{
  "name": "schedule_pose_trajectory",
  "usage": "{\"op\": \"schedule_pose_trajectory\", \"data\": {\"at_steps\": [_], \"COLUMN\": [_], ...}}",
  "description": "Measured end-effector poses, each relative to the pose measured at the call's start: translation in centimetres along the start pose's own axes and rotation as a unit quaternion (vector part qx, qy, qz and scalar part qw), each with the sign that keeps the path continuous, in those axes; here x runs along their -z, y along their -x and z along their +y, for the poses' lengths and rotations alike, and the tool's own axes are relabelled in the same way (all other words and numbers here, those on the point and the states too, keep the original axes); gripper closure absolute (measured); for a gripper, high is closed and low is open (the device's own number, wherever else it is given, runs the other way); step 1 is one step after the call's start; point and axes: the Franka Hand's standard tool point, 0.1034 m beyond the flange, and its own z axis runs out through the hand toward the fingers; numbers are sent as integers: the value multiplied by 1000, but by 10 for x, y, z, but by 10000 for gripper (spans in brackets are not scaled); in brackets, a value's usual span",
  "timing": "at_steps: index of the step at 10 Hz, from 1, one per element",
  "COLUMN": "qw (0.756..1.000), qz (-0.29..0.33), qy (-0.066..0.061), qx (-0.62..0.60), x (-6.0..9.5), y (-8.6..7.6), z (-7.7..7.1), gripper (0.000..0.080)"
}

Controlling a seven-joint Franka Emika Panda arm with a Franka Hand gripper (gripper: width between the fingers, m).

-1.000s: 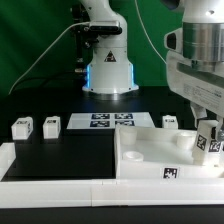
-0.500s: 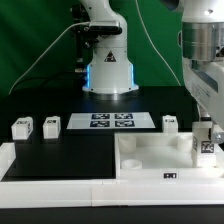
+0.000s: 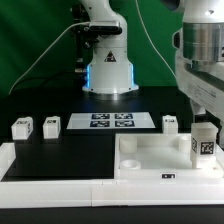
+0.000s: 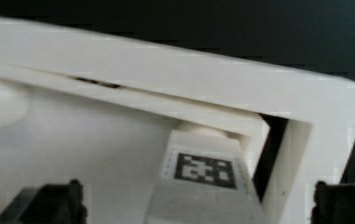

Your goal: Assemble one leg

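One leg [image 3: 204, 143] upright, long axis vertical, tag facing camera.

Exterior view: even bright overhead light, white parts near glare, blue glow on robot base [image 3: 108, 75]. Wrist view: soft, blurry, dark fingers [image 4: 49, 203] out of focus.

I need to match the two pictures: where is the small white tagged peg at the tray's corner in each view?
Exterior view: the small white block-shaped peg stands at the large white square tray's right corner.
Wrist view: the peg is central, tag visible.
Shared landmark: the tray's rim.
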Motion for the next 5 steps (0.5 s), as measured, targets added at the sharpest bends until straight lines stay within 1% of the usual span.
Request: {"op": "schedule_pose_trajectory", "data": {"at_steps": [2,4,5], "qw": [993,985,985], "qz": [0,0,0], "qy": [0,0,0], "qx": [122,173,173], "x": [0,0,0], "y": [-3,-1,-1], "z": [0,0,0], "gripper": [153,151,151]}}
